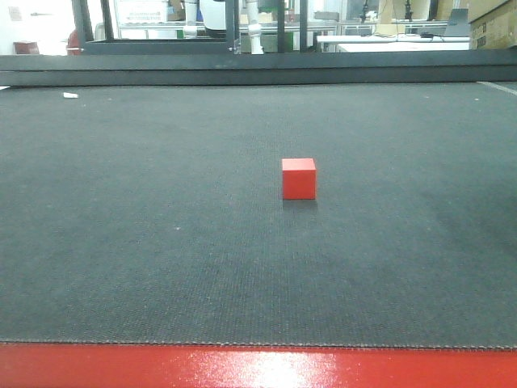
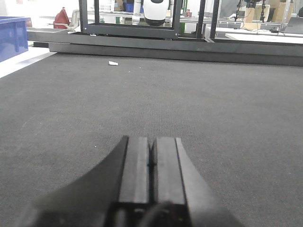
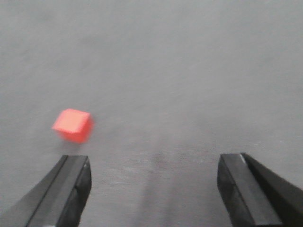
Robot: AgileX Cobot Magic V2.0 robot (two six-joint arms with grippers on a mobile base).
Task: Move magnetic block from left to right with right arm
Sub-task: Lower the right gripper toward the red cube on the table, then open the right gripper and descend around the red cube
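1. The magnetic block (image 1: 298, 179) sits alone on the dark woven mat (image 1: 145, 259), near the middle of it, with nothing touching it.
2. The right gripper (image 3: 155, 165) hangs over the mat with its black fingers spread wide and nothing between them. In that blurred wrist view, the block lies just beyond the finger on the picture's left, apart from it.
3. The left gripper (image 2: 151, 142) is low over the mat, fingers pressed together and holding nothing.
4. A white scrap (image 2: 113, 63) lies far back on the mat.
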